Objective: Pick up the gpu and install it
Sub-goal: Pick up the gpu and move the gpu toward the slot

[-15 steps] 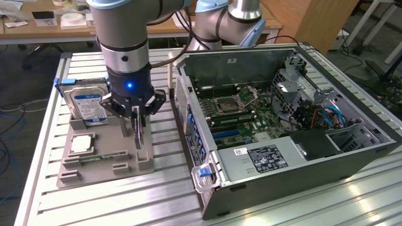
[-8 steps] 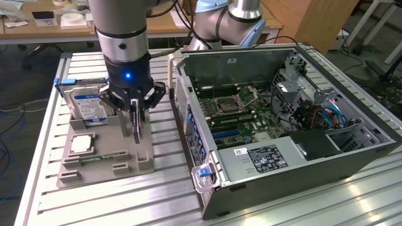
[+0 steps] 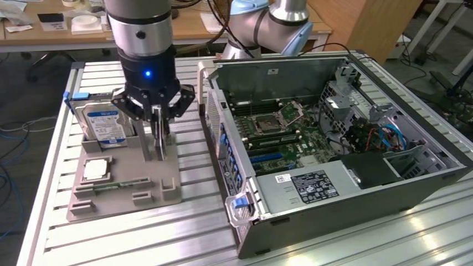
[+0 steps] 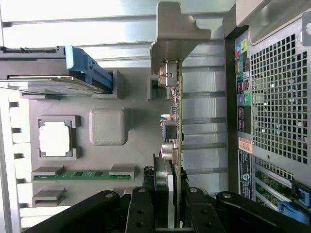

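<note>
1. The black jointed metal hand (image 4: 170,216) is clamped on the gpu (image 4: 174,97), a thin, flat, dark circuit card with a silvery stamped bracket.
2. The card stands upright on edge at the matte grey moulded tray (image 3: 118,188).
3. Beyond it, the boxy open steel computer case (image 3: 355,183) rests on the ribbed aluminium surface (image 3: 148,238).

Thin dark gpu card with silvery bracket (image 3: 157,148): upper edge covered by the jaws closed on it.
Silver hard drive with blue-white label (image 3: 102,123): foot hidden in the grey moulded holder (image 3: 126,185); label print too small to be read; cut off by the frame in the wrist view.
Silver-and-black robot arm (image 3: 140,27): cut off at the exterior view's top.
Open grey computer case (image 3: 347,208): sticker text too small to be read.
</note>
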